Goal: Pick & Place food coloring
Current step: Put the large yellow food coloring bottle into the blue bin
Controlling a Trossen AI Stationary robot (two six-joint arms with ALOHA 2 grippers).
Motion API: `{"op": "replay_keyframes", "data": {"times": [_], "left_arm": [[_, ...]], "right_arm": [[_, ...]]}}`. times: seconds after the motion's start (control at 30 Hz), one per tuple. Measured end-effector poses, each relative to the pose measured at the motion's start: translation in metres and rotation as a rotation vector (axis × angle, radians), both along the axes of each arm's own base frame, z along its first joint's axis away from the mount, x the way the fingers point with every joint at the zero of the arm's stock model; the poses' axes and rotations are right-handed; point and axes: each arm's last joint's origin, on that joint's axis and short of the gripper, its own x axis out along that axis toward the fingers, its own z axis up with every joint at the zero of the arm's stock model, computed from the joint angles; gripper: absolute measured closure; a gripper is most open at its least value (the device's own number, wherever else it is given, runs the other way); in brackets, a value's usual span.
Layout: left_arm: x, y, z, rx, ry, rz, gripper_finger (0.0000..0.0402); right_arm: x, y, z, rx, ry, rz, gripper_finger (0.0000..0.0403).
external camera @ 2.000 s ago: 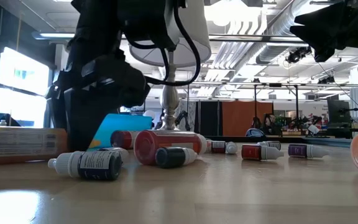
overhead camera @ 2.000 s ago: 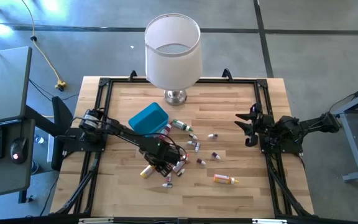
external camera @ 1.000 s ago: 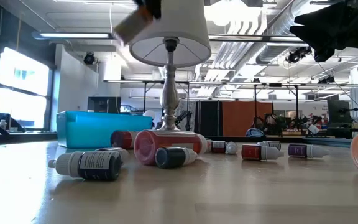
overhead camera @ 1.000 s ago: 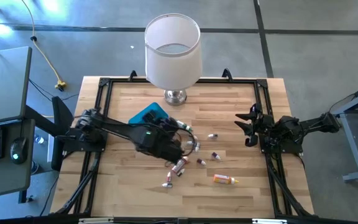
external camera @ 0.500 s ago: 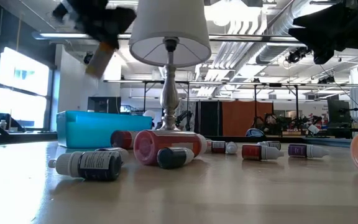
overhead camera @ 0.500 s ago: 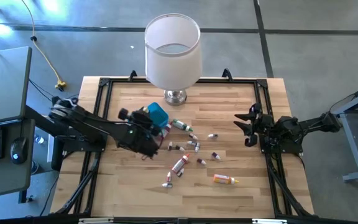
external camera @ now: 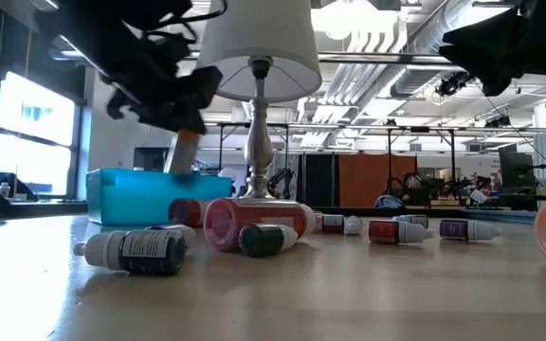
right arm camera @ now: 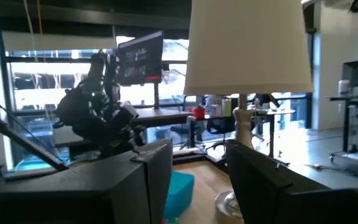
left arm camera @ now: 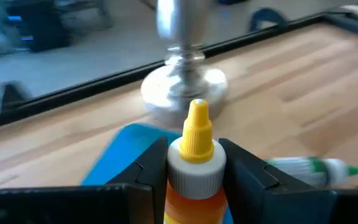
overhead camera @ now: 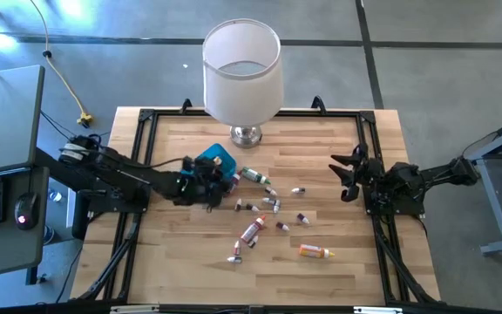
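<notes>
My left gripper (overhead camera: 206,181) hangs over the blue tray (overhead camera: 219,158) at the table's middle left, shut on an orange dropper bottle (left arm camera: 194,180) with a white collar and a yellow tip. In the low view the bottle (external camera: 186,150) sticks out below the gripper (external camera: 173,104), just above the tray (external camera: 131,194). Several other food coloring bottles (overhead camera: 252,231) lie on their sides on the table near the middle. One orange bottle (overhead camera: 314,251) lies nearer the front. My right gripper (overhead camera: 345,179) waits open at the right side, raised off the table. My left gripper pinches the orange bottle between its two fingers (left arm camera: 247,180) at the white collar (left arm camera: 194,168) below the yellow tip. The yellow tip sticks out beyond the fingertips. The bottle is lifted clear, slanting down over the blue tray.
A white-shaded lamp (overhead camera: 242,65) stands on a metal base (overhead camera: 246,135) at the far middle, just behind the tray. A green-capped bottle (overhead camera: 253,175) lies right of the tray. A black frame (overhead camera: 146,118) runs around the wooden table top.
My left gripper, shut on the orange bottle, has travelled from above the scattered bottles toward the table's left and far side. It has risen, and now the bottle hangs just over the blue tray. The right arm has kept still.
</notes>
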Motion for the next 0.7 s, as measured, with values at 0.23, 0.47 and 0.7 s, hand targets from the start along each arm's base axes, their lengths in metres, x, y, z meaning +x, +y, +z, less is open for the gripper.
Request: {"op": "replay_keyframes", "data": {"times": [0.23, 0.47, 0.7], "left_arm": [[0.012, 0.037, 0.009, 0.033, -0.015, -0.002, 0.0291], [0.013, 0.060, 0.006, -0.004, -0.036, 0.017, 0.0291], [0.000, 0.050, -0.017, 0.060, -0.072, 0.065, 0.0291]], "right_arm": [[-0.001, 0.000, 0.001, -0.040, -0.001, -0.014, 0.0258], [-0.001, 0.000, 0.002, -0.034, -0.008, -0.013, 0.0258], [-0.001, 0.000, 0.002, 0.009, -0.026, 0.010, 0.0258]]}}
